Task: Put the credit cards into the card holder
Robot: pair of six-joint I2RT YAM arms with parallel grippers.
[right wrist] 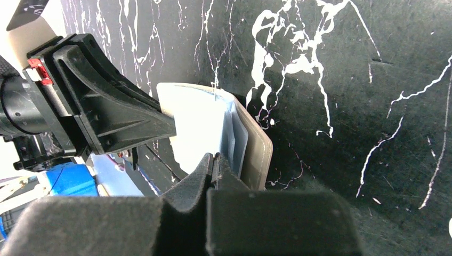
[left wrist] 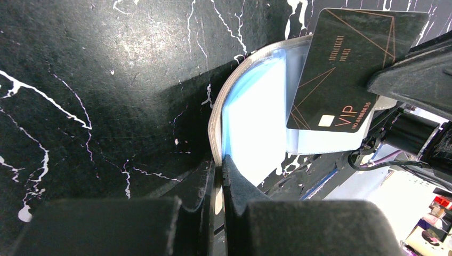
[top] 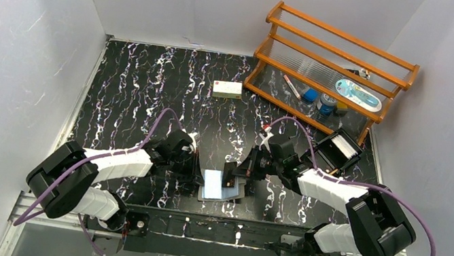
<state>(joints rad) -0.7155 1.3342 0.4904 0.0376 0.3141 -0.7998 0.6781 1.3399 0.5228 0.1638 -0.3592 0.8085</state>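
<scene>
Your left gripper (left wrist: 218, 178) is pinched tight on the taupe edge of the card holder (left wrist: 256, 122), curling that flap up off the table (top: 148, 88). The holder lies open at the near edge of the table, between the two grippers, its light blue inside facing up and its long axis running roughly left to right across the top view.

Your right gripper (right wrist: 215, 160) is closed on one long side of a black card (left wrist: 341, 64), which shows only edge-on between its own fingers. The card's long axis runs across those fingers, and one short end lies over the blue pocket. That end carries a pale chip and rose-gold "VIP" with a "NO" and a row of digits too small to read surely. Fine gold lines and small lettering cross the face.

Well behind, a white box (top: 227, 89) bears a red mark, its writing illegible.
</scene>
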